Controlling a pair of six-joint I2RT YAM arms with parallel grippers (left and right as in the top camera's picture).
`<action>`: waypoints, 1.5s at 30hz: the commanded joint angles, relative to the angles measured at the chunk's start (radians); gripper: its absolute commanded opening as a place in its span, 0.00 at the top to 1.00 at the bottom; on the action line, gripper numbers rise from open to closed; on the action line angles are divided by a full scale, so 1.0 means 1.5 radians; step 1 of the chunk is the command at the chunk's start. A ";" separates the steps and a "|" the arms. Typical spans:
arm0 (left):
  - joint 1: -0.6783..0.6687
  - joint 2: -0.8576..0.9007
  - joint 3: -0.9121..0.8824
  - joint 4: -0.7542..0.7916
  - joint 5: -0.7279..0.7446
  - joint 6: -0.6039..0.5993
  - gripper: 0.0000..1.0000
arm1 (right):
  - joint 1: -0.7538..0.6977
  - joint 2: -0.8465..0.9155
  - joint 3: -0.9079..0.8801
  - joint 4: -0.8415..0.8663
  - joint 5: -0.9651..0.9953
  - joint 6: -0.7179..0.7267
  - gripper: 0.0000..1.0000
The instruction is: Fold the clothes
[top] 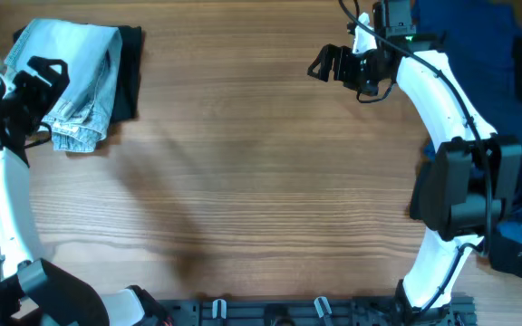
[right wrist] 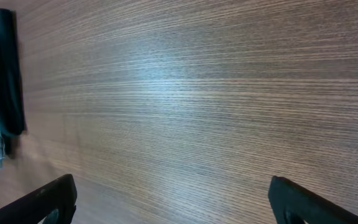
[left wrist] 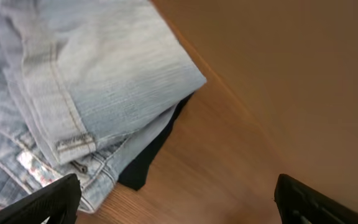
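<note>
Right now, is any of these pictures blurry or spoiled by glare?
Overhead: even light, sharp, with a faint soft shadow on the table. Left wrist: the denim shorts are crisp, but the bare wood beyond goes smooth and out of focus. Right wrist: a pale sheen runs across the wood grain, and the black garment at the left edge is dark, its detail lost.

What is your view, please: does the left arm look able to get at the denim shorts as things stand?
Probably yes. The left gripper is open and well above the shorts, which lie folded on a dark garment, and nothing stands between them.
</note>
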 commanded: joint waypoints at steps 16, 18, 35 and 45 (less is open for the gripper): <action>-0.064 0.131 0.006 0.323 -0.183 0.343 0.00 | 0.003 -0.023 -0.004 0.014 -0.015 -0.067 0.09; -0.067 0.178 0.006 0.401 -0.207 0.349 0.00 | 0.003 -0.023 -0.004 0.013 -0.016 -0.078 0.09; -0.099 0.564 0.008 0.548 -0.227 0.322 0.00 | 0.003 -0.023 -0.004 -0.007 -0.013 -0.085 0.07; -0.100 0.355 0.009 0.500 -0.261 0.288 0.00 | 0.002 -0.029 0.008 0.018 -0.013 -0.119 0.01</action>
